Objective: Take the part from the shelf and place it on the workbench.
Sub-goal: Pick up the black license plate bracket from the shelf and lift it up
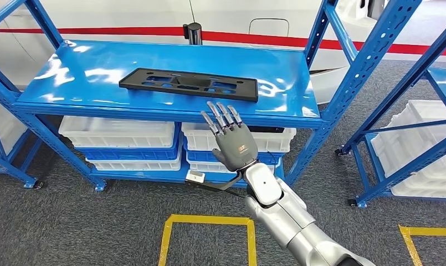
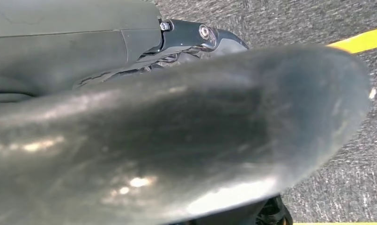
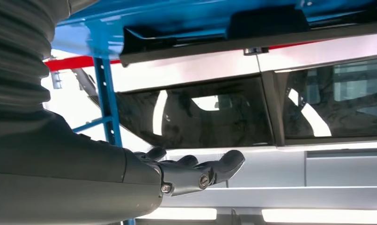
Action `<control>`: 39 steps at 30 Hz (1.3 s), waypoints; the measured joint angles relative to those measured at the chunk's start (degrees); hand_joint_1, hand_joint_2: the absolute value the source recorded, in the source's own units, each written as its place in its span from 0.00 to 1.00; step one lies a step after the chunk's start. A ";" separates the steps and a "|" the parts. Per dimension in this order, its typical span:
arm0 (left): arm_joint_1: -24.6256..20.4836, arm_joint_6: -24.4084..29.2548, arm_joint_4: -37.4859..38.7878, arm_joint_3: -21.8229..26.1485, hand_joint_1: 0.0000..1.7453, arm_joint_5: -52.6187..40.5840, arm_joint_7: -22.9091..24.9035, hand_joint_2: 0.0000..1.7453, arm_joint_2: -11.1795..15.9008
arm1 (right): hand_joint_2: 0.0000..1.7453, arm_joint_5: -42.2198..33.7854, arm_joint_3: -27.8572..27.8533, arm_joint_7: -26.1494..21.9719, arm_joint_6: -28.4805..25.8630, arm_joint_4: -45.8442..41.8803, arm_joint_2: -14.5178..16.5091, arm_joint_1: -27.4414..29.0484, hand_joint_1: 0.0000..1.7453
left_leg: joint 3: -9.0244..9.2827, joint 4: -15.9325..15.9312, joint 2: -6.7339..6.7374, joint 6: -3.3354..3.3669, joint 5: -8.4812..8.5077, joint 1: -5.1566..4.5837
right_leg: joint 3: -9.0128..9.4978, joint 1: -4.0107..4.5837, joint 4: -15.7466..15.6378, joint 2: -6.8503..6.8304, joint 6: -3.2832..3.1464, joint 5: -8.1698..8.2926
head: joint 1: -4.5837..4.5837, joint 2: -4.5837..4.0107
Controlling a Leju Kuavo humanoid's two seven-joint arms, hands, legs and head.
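The part point(image 1: 188, 84) is a long flat black plastic panel with cut-outs, lying on the top board of the blue shelf point(image 1: 87, 77). My right hand point(image 1: 231, 141) is raised in front of the shelf's front edge, just below the part's right end, with its fingers stretched out and apart and nothing in them. In the right wrist view the right hand point(image 3: 195, 171) reaches out flat, and the part point(image 3: 214, 33) shows as a dark edge on the blue board. My left hand point(image 2: 177, 140) hangs over the grey floor, too close and blurred to read its fingers.
White bins point(image 1: 118, 133) and blue trays fill the lower shelf level. A second blue rack point(image 1: 409, 138) with white bins stands to the right. Yellow tape squares point(image 1: 209, 220) mark the grey carpet. A white vehicle and a red barrier belt stand behind the shelf.
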 joint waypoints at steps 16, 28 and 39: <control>0.23 -1.51 0.01 0.71 0.00 1.00 2.21 0.00 0.22 | 1.00 -0.46 -1.26 -0.58 0.05 -0.96 0.74 0.15 0.00 | -0.45 -0.23 -0.30 -3.28 0.23 0.89 | 6.88 0.08 -17.52 0.41 -0.58 8.25 | 0.03 0.00; 0.39 -0.55 0.00 1.50 0.00 0.59 2.28 0.00 0.31 | 1.00 -0.20 -1.24 -1.20 0.02 -1.38 1.36 0.16 0.00 | -0.62 -1.20 0.11 -1.49 1.43 1.09 | 0.19 -0.08 -4.62 -0.04 -0.62 2.85 | 0.18 0.00; 0.59 -0.16 0.00 1.91 0.00 0.59 1.78 0.00 0.16 | 1.00 -0.41 -1.23 -1.30 0.05 -1.21 1.34 0.48 0.00 | -0.92 -0.44 0.00 -4.31 0.52 1.32 | 7.38 -0.26 -17.48 0.11 -1.46 7.52 | 0.09 0.00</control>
